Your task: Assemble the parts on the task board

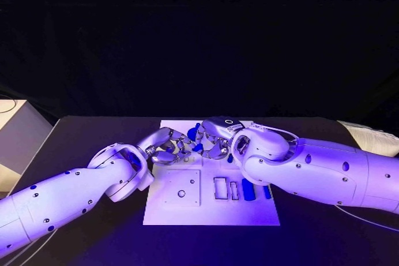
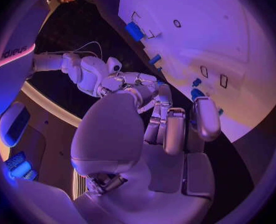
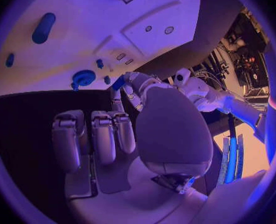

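Observation:
The white task board (image 1: 170,214) lies mid-table with my two hands meeting over its far half. My left hand (image 1: 165,149) reaches in from the left, and a small blue part (image 3: 117,82) sits at its fingertips, peeking out behind one finger (image 2: 207,117). My right hand (image 1: 215,141) hovers just right of it with its fingers (image 3: 94,134) closed on a small blue part. A blue gear (image 3: 83,77), a blue cylinder (image 3: 43,27) and small blue pegs (image 3: 99,63) lie on the board. Two blue bars (image 1: 248,188) rest near the board's right edge.
A square plate with a hole (image 1: 181,188) and rectangular slots (image 1: 220,188) mark the board's near half. A pale box (image 1: 17,133) stands off the table's left side. Both forearms (image 1: 316,171) cover the table beside the board.

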